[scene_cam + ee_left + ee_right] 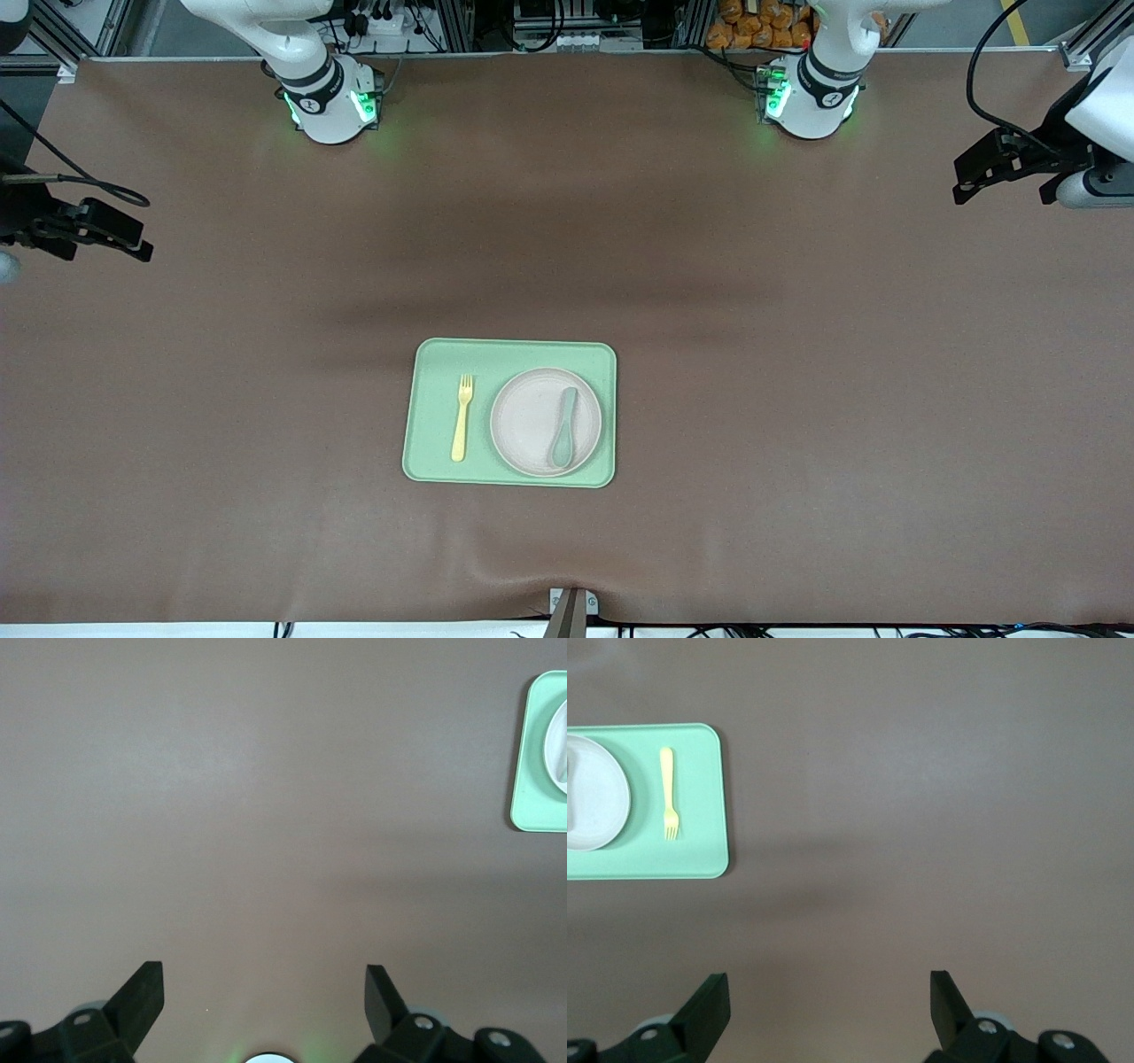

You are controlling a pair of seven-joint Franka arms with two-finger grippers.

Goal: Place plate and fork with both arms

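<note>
On the brown surface (797, 372) a light-green tray (434, 408) carries the plate (532, 421), the fork (462, 416) beside it toward the right arm's end, and a grey-green spoon (563, 428) on the plate. The left hand (264, 997) and right hand (829, 1003) wait over bare surface at their own ends, both released. No writing is legible.

plate (532, 424) – matt plastic | fork (462, 417) – smooth plastic | tray (427, 443) – matt | table (797, 399) – matt cloth-like cover

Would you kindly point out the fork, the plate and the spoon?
fork (461, 418), front view, mid-handle.
plate (524, 424), front view, bare centre beside the spoon.
spoon (564, 429), front view, handle.
</note>
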